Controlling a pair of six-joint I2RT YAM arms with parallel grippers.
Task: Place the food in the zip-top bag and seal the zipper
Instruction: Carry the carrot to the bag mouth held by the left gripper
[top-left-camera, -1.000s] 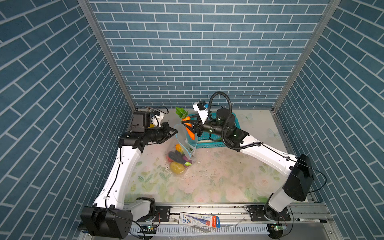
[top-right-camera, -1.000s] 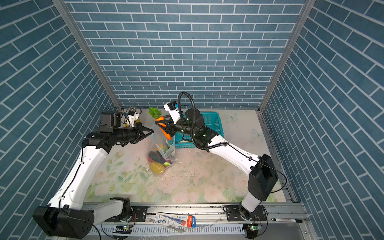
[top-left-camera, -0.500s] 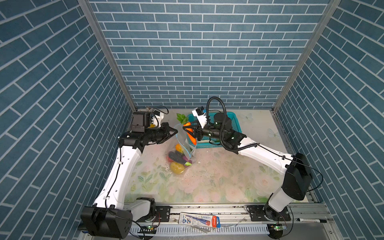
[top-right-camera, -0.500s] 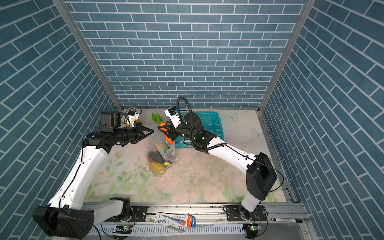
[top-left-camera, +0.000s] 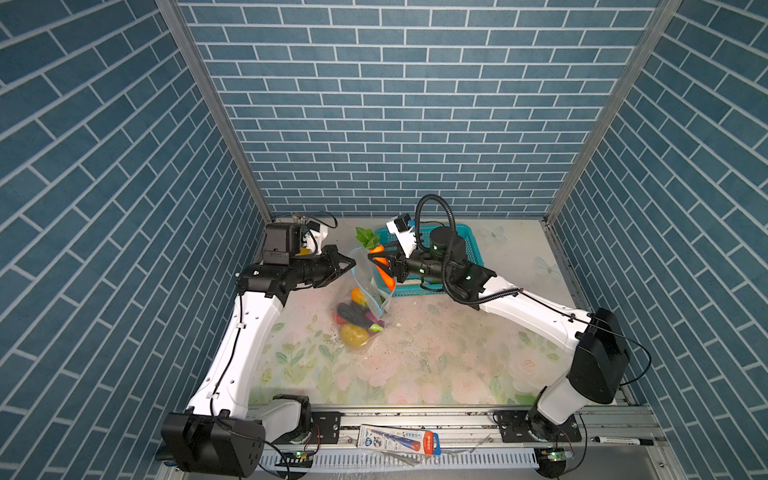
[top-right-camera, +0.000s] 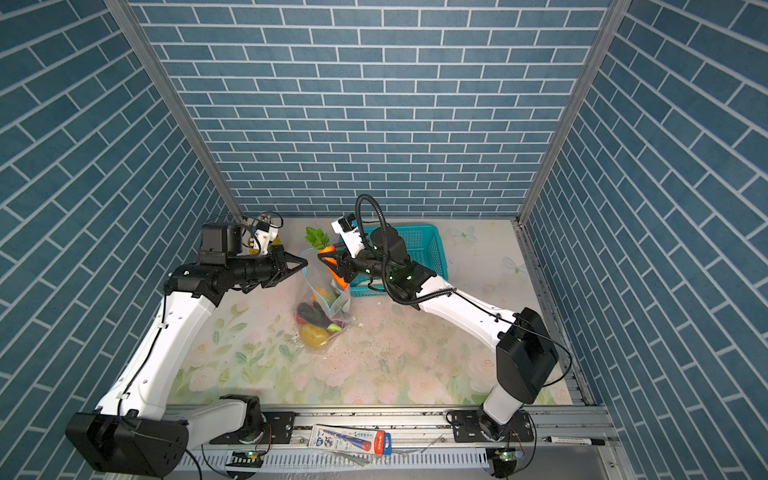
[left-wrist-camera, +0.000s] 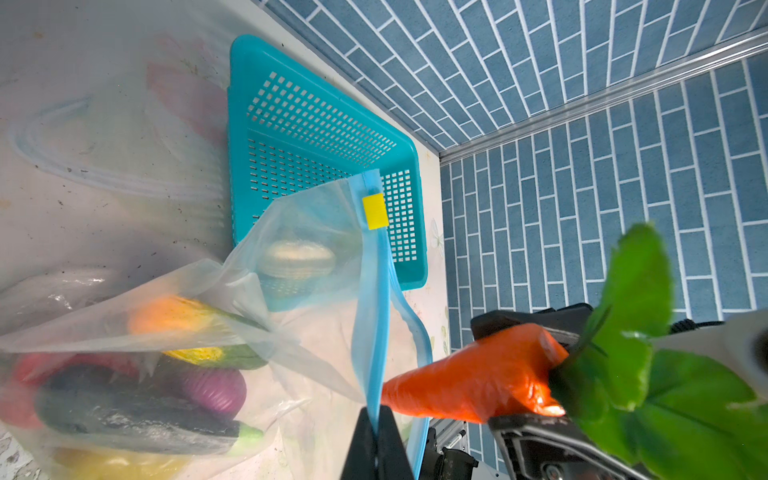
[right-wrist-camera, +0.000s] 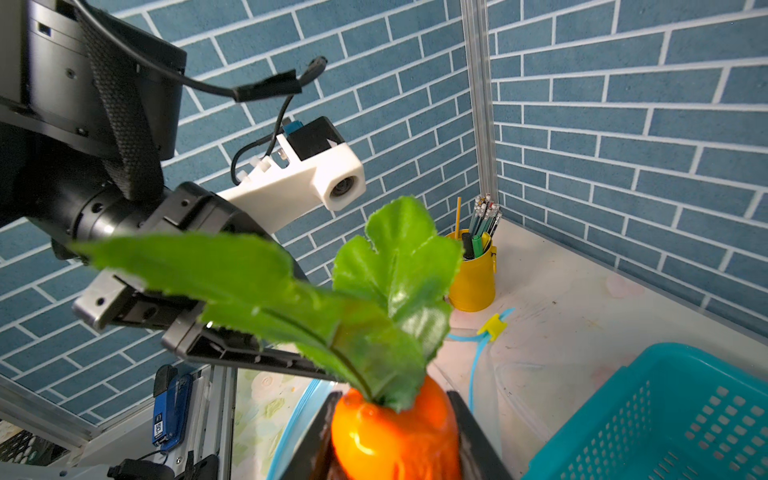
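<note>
Across both top views, the left gripper (top-left-camera: 352, 263) is fully closed on the upper edge of the zip-top bag (top-left-camera: 365, 276) and holds its mouth raised. The right gripper (top-left-camera: 380, 266), partly open, clamps the carrot (top-left-camera: 377, 249) at that mouth, beside the teal basket (top-left-camera: 476, 249). Inside already lie the eggplant (top-left-camera: 353, 313) and potato (top-left-camera: 353, 334). From the left wrist view, the jaws pinch the zipper (left-wrist-camera: 370, 311), with the slider tab (left-wrist-camera: 375, 211) at its far end; the carrot tip sits right at the held lip. From the right wrist view, both jaws flank the carrot below its leaves (right-wrist-camera: 390, 266). Risk: only one lip is held, so the tip may push the slack mouth closed, or the leaves may snag the strip on release and drop the carrot outside.
</note>
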